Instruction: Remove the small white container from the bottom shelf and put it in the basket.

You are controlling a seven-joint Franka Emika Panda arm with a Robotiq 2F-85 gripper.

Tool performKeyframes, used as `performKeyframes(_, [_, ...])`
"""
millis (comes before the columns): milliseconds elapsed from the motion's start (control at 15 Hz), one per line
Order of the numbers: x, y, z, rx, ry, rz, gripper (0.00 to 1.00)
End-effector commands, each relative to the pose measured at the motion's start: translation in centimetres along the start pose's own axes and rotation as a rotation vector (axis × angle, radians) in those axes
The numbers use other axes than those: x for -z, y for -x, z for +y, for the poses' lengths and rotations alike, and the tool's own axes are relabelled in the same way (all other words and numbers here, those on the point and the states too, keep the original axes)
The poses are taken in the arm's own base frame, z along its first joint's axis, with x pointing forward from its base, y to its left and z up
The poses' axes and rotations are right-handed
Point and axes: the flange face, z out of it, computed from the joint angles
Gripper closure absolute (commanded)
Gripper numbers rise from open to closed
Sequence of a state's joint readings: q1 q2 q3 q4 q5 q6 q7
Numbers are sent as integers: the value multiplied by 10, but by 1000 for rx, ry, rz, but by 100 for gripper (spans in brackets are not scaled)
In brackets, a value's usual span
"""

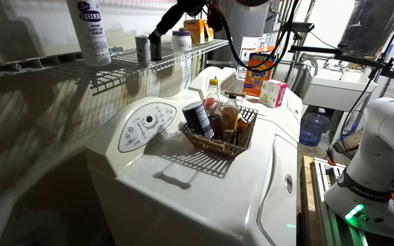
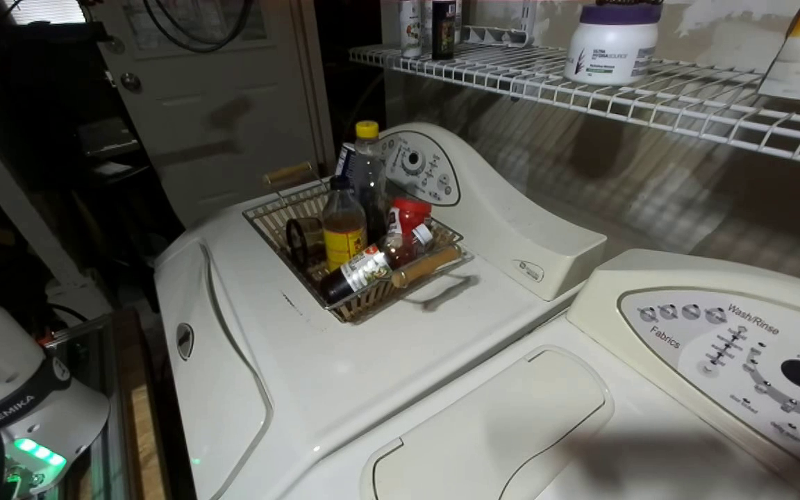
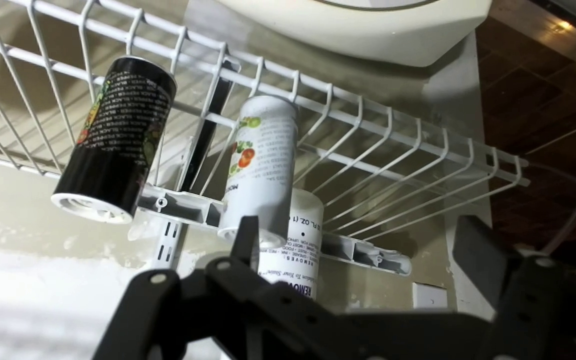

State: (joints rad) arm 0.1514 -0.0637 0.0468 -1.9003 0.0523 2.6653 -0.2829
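The small white container (image 1: pixel 143 51) stands upright on the white wire bottom shelf (image 1: pixel 125 78), beside a dark can (image 1: pixel 156 51). It also shows in an exterior view (image 2: pixel 411 28). In the wrist view, which is upside down, the container (image 3: pixel 263 160) shows its lid behind my left-hand finger. My gripper (image 3: pixel 360 242) is open, with nothing between its fingers; whether that finger touches the lid I cannot tell. In an exterior view the gripper (image 1: pixel 154 35) is at the tops of the container and can. The brown basket (image 1: pixel 236 150) stands on the white machine and shows also here (image 2: pixel 355 305).
A tall white purple-label bottle (image 1: pixel 91 37) stands near the container on the shelf. A white tub (image 1: pixel 181 40) and an orange box (image 1: pixel 197 30) stand farther along. Several bottles and a dark blue canister (image 1: pixel 198 119) fill the basket. A Tide box (image 1: pixel 258 73) stands behind it.
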Motion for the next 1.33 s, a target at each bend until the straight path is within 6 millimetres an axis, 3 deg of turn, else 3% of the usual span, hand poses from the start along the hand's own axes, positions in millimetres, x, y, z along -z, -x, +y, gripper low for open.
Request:
performKeyframes(0, [-10,-13,2,-6,23,0,0])
performKeyframes(733, [-31,-25,19,-22,54,4,1])
performKeyframes(800, [-33,-26,20,-22,58,2,16])
performKeyframes(867, [-35,-26,21,-23,59,2,21])
performKeyframes(1000, [-38,-27,25,-29,64,1,8])
performKeyframes(1267, [-43,-28,30,-38,81,-2,0])
